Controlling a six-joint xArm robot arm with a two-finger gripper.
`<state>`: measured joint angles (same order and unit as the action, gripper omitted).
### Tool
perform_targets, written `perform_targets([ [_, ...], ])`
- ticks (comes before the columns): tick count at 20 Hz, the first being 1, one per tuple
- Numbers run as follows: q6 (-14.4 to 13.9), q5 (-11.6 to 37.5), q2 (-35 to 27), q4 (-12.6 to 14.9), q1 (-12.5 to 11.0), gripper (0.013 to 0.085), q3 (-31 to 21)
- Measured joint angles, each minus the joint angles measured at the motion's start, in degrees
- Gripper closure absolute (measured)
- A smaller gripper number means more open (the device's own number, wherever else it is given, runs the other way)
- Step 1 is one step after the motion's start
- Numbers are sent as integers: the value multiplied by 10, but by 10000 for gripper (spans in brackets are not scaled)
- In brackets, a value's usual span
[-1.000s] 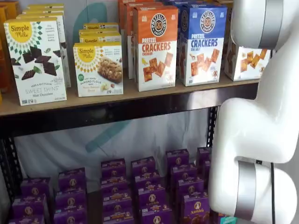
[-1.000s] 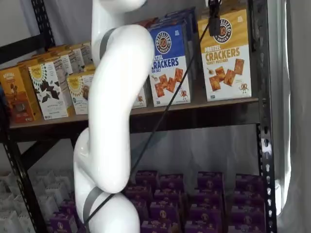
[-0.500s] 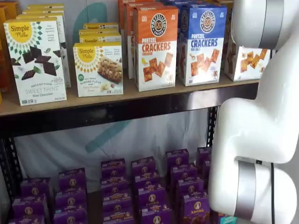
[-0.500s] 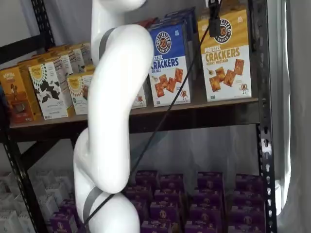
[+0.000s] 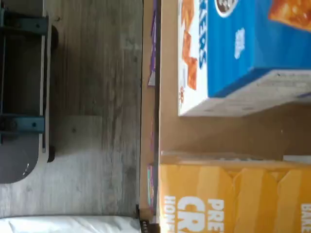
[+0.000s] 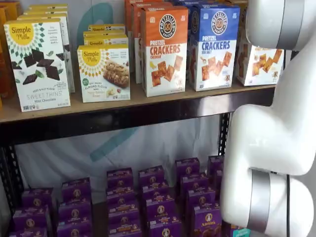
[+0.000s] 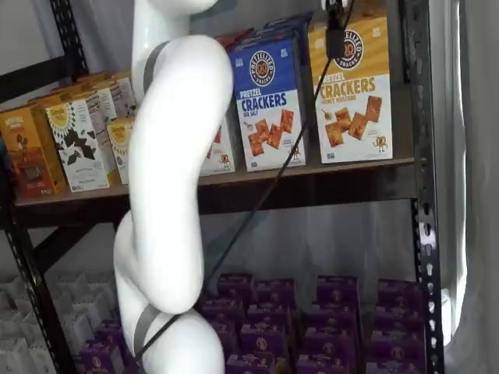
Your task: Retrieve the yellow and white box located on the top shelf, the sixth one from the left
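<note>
The yellow and white box [image 7: 350, 87] sits at the upper right of a shelf view on the top shelf [image 7: 312, 173], just beside the blue carton [image 7: 269, 105]. The gripper [image 7: 335, 35] hangs in front of it, side-on, so can't tell its grip.

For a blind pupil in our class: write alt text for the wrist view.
A yellow Pretzel Crackers carton and a blue one stand apart on a tan wooden shelf board. Beyond the shelf's edge lies grey wood-look floor.
</note>
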<state>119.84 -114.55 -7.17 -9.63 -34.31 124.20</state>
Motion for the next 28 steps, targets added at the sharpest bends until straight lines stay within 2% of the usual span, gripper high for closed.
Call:
perform_targets([
  [3,5,17,40,-12,-10,410,-45],
  [9,19,8,97,-30,-34,410,-93],
  [15,39,10,168,-11,-44,410,-165],
  [21,57,12,249,11,-51,410,-259],
  [28,63,22,287,15,-54,410,-308],
])
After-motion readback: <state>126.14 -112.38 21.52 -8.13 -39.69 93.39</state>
